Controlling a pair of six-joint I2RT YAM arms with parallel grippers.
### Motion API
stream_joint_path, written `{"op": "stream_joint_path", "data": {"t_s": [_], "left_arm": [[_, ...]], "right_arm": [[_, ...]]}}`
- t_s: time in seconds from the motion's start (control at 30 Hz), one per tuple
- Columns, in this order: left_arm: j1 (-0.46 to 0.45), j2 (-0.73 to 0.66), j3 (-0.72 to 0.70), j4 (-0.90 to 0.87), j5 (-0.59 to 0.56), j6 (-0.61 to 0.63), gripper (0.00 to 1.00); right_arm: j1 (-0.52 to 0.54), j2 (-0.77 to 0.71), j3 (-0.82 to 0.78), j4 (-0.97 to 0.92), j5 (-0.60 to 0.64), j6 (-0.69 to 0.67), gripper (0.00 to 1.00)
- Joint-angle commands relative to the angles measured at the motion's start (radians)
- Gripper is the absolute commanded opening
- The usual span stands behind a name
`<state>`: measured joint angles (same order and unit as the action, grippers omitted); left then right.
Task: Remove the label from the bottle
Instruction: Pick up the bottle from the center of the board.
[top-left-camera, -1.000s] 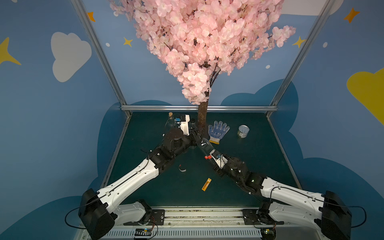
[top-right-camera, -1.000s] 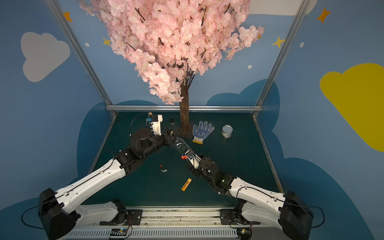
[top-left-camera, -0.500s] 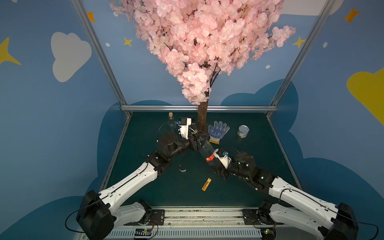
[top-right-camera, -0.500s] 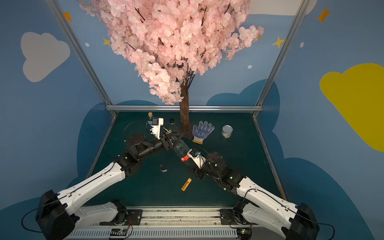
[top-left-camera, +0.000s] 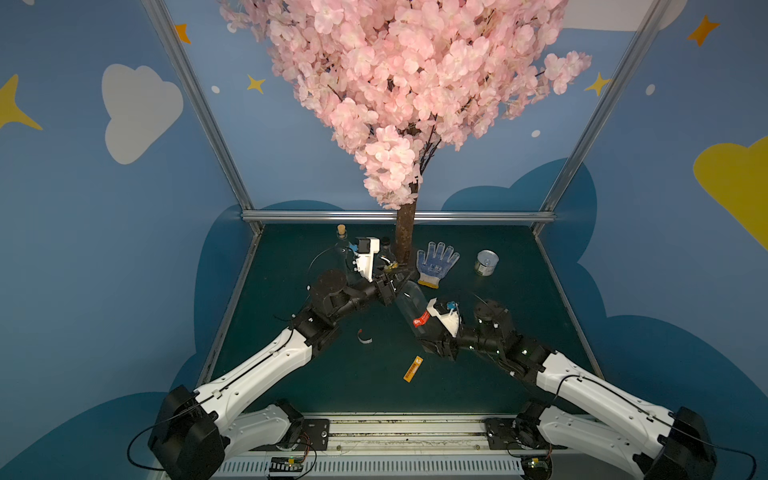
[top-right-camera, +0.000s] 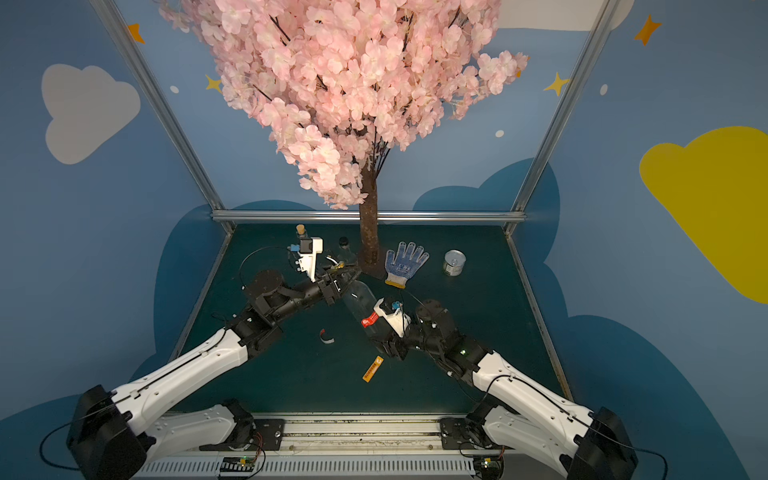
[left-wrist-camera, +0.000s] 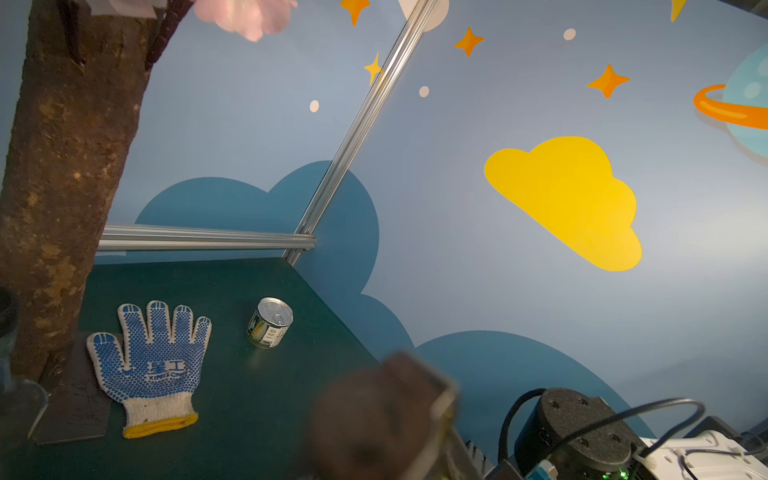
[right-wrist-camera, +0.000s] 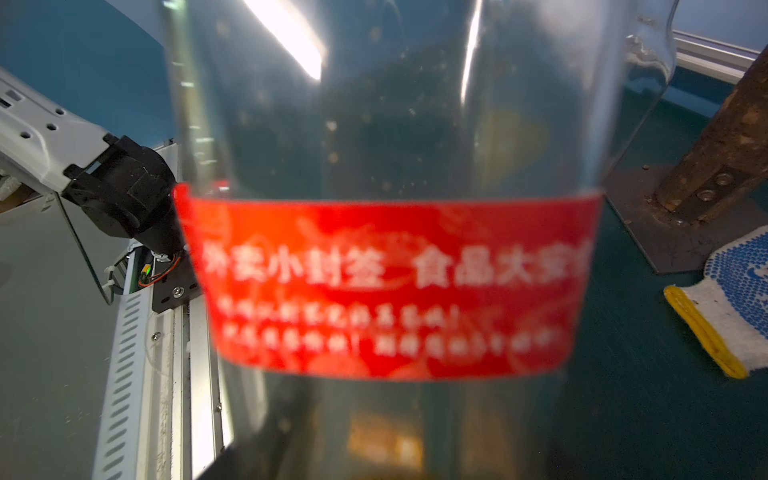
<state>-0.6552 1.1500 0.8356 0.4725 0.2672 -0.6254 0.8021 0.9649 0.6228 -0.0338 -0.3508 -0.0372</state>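
A clear plastic bottle (top-left-camera: 411, 303) (top-right-camera: 361, 301) hangs tilted above the green table, with its far end pointing at the tree foot. My right gripper (top-left-camera: 434, 347) (top-right-camera: 388, 347) is shut on the bottle's near end. In the right wrist view the bottle (right-wrist-camera: 395, 124) fills the frame. The red label (top-left-camera: 420, 321) (top-right-camera: 369, 320) (right-wrist-camera: 386, 286) with white print wraps its middle. My left gripper (top-left-camera: 395, 277) (top-right-camera: 348, 274) is at the bottle's far end. The left wrist view shows only one blurred brown finger (left-wrist-camera: 386, 415) and no bottle, so its grip is unclear.
The tree trunk (top-left-camera: 405, 241) on its metal plate stands just behind the left gripper. A blue-dotted glove (top-left-camera: 436, 262) and a small can (top-left-camera: 486, 262) lie at the back right. A corked glass bottle (top-left-camera: 341, 232) stands back left. A red-white scrap (top-left-camera: 365, 337) and an orange strip (top-left-camera: 412, 368) lie in front.
The left arm drew back a little to the left and turned its wrist, but its gripper still lies at the bottle's far end. The right arm swung out a little to the right, still holding the bottle.
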Motion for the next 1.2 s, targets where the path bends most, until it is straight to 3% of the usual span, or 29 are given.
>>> {"op": "stream_joint_path", "data": {"t_s": [0.0,0.2,0.33,0.4,0.87,0.9,1.03,1.17], "left_arm": [[-0.003,-0.019,0.003,0.061,0.032,0.027,0.02],[-0.003,-0.015,0.038,-0.048,-0.003,0.052,0.02],[-0.004,-0.003,0.041,-0.071,-0.028,0.076,0.02],[-0.004,0.003,0.042,-0.063,-0.027,0.086,0.02],[-0.004,0.018,0.05,-0.048,-0.009,0.093,0.02],[-0.004,0.017,0.048,-0.049,-0.014,0.096,0.02],[-0.004,0.012,0.035,-0.031,-0.026,0.104,0.02],[-0.004,0.005,0.019,-0.029,-0.09,0.104,0.02]], "right_arm": [[-0.008,0.015,0.073,0.022,-0.03,0.037,0.0],[-0.019,0.026,0.089,-0.002,0.015,0.056,0.0],[-0.028,0.033,0.108,-0.028,0.038,0.068,0.08],[-0.032,0.038,0.109,-0.031,0.04,0.07,0.0],[-0.037,0.083,0.121,-0.026,0.031,0.074,0.0],[-0.038,0.081,0.125,-0.033,0.042,0.076,0.03],[-0.04,0.069,0.13,-0.066,0.074,0.083,0.46],[-0.041,0.054,0.113,-0.068,0.128,0.139,0.66]]}}
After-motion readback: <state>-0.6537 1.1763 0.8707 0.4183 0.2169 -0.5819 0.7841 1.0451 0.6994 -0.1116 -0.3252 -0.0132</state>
